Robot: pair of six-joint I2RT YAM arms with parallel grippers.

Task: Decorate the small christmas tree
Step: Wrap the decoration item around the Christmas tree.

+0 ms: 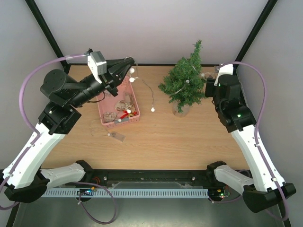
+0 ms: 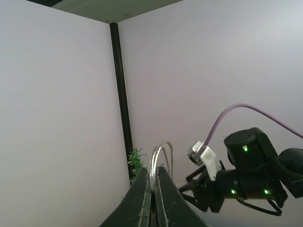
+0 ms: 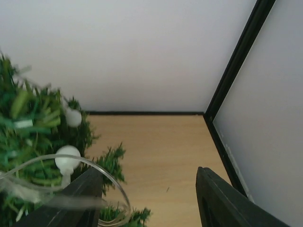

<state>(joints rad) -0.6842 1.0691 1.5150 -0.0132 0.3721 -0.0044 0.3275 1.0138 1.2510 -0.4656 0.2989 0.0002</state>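
Pinching the light string (image 1: 153, 109) tight, the left gripper (image 2: 154, 168) holds it up at 11 o'clock above the basket (image 1: 119, 124), I guess to keep it untangled. Small christmas tree (image 1: 184, 82) stands at 1 o'clock with bulbs (image 3: 67, 158) on it. The right gripper (image 3: 149, 172) sits beside it, jaws apart.

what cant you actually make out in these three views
- Pink basket contents, top view: too small to name, and the left arm covers the far end.
- Right tool, top view: fingers hidden by its own wrist.
- Light string, left wrist view: the shut left tool and the bottom edge hide where it runs.
- Small christmas tree, right wrist view: blurred, cut off by the left edge.
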